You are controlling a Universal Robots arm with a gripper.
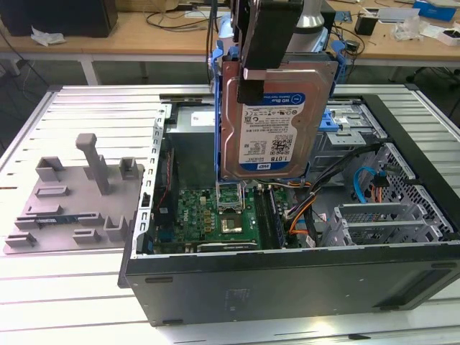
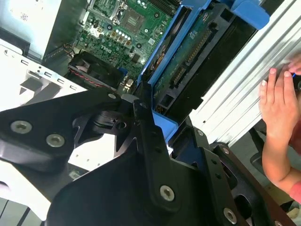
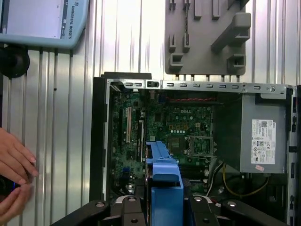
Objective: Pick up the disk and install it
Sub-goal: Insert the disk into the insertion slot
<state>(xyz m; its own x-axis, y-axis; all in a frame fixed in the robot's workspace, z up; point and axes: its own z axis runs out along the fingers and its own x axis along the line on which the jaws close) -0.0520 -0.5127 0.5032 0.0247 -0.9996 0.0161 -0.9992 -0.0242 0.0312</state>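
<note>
The disk (image 1: 277, 118), a hard drive with a blue-and-white label and a blue rail frame, hangs upright above the open computer case (image 1: 287, 287). My gripper (image 1: 253, 85) is shut on its upper edge, with one black finger (image 1: 251, 90) lying over the label side. In the second wrist view the disk's green circuit side (image 2: 188, 61) and blue frame run away from the gripper (image 2: 174, 136). Seen end-on in the first wrist view, the blue frame (image 3: 164, 176) stands over the motherboard (image 3: 174, 127), between the gripper's (image 3: 164, 209) black arms.
A grey fixture tray (image 1: 72, 201) with upright posts lies on the slatted table at the exterior view's left. A metal drive cage (image 1: 388, 215) and cables fill the case's side on the exterior view's right. A person's hand (image 2: 282, 108) rests on the table beside the case. A teach pendant (image 3: 42, 21) lies nearby.
</note>
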